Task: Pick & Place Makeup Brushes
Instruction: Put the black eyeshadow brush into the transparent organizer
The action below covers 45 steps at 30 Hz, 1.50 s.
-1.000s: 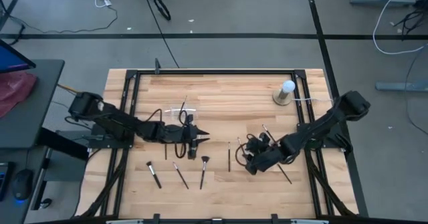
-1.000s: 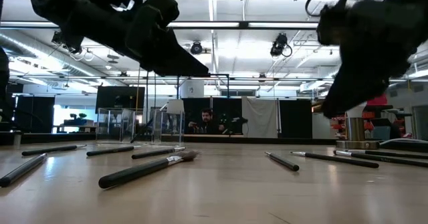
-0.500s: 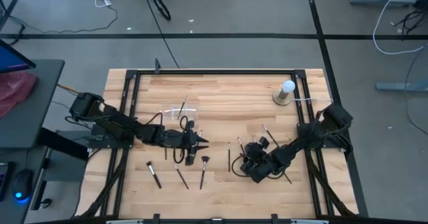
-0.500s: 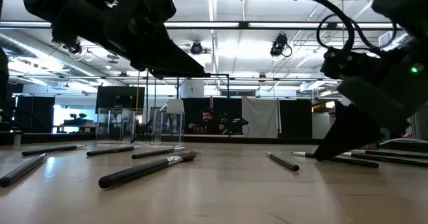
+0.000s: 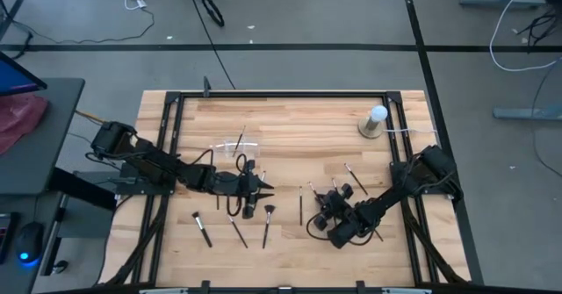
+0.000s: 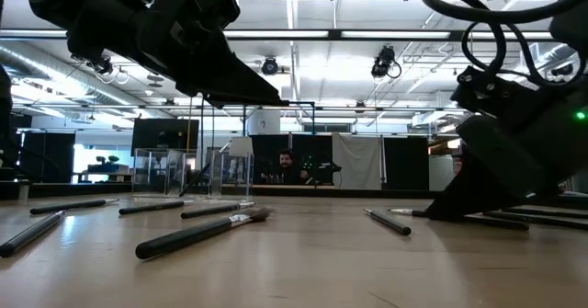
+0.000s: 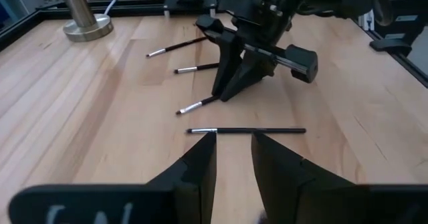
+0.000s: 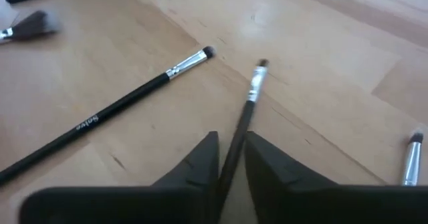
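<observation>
The right gripper straddles a thin black silver-ferruled makeup brush, fingers closing on its handle, grip unconfirmed. Likely light, stiff, prone to rolling: pinch mid-handle. The left gripper hovers open

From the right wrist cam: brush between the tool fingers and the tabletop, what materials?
Brush: black handle with a dull sheen, likely painted wood or plastic; bright silvery ferrule looks metal; dark bristle tip. Tabletop: pale wood with visible grain and plank seams, smooth satin finish.
</observation>
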### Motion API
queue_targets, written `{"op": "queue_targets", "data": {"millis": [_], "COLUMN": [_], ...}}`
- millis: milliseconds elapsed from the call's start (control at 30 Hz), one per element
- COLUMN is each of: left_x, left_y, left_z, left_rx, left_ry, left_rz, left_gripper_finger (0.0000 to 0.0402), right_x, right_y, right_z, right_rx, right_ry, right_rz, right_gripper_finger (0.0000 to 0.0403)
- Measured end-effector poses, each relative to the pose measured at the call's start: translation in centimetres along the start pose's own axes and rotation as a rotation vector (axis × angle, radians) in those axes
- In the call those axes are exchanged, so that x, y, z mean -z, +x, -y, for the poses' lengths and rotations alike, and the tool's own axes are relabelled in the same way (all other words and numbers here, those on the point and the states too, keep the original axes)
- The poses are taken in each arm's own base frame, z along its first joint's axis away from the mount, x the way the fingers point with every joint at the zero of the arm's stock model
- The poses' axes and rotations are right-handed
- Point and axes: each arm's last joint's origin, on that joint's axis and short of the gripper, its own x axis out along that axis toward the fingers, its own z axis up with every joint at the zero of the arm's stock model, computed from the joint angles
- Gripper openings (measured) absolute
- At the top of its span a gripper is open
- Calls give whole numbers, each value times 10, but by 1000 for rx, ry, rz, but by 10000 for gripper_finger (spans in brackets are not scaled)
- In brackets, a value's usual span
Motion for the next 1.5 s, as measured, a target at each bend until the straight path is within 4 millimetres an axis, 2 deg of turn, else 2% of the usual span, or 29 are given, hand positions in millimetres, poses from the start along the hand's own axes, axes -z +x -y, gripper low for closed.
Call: {"op": "queue_targets", "data": {"millis": [167, 433, 600, 867, 1000, 1167, 1300, 1500], "left_x": [0, 0, 0, 0, 0, -3, -14, -35], "left_y": [0, 0, 0, 0, 0, 0, 1, -5], "left_z": [0, 0, 0, -1, -1, 0, -2, -1], "left_rx": [-1, 0, 0, -1, 2, 115, 199, 269], "left_ry": [0, 0, -1, 6, 22, 68, 50, 140], "left_rz": [1, 1, 1, 1, 0, 21, 135, 369], "left_gripper_finger": [101, 101, 101, 101, 101, 110, 135, 208], "right_x": [0, 2, -8, -34, -50, -80, -104, -127], "right_y": [0, -3, -13, -31, -41, -60, -72, -72], "right_z": [0, -2, -4, -10, -20, -39, -48, -47], "right_rx": [1, -17, -60, -127, -193, -327, -473, -578], "right_ry": [7, 46, 103, 105, 92, 17, -80, -127], "right_rz": [2, 57, 54, 157, 251, 426, 573, 710], "right_gripper_finger": [10, 9, 8, 8, 9, 10, 10, 11]}}
